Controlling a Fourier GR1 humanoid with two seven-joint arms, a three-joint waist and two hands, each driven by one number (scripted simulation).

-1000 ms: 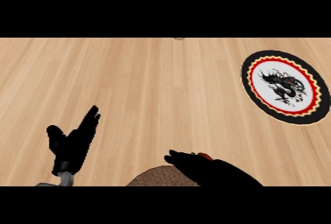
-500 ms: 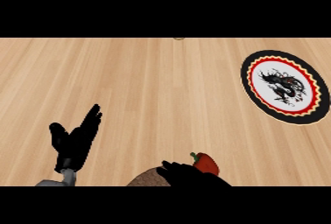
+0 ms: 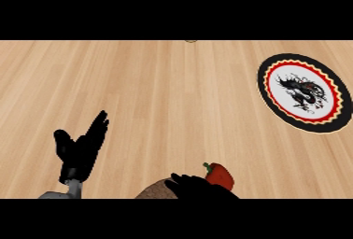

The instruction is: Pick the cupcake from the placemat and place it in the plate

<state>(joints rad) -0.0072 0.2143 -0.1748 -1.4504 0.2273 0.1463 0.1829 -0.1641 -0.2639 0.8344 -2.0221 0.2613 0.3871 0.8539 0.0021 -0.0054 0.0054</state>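
The cupcake (image 3: pixel 219 175) shows as a red-topped lump at the bottom edge, on a brown placemat (image 3: pixel 153 191) of which only a corner is in view. My right hand (image 3: pixel 196 186) comes in from the bottom edge directly left of the cupcake, touching or overlapping it and hiding its lower part. The plate (image 3: pixel 303 95) lies far off at the right: black rim, red ring, white centre with a dark dragon figure. My left hand (image 3: pixel 79 151) rests open at the lower left, fingers pointing up.
Bare wooden counter (image 3: pixel 158 93) stretches between the placemat and the plate. A small pale object (image 3: pixel 192 41) sits at the far top edge.
My right hand has slid down towards the bottom edge, and more of the red cupcake top now shows beside it. The left hand has barely moved.
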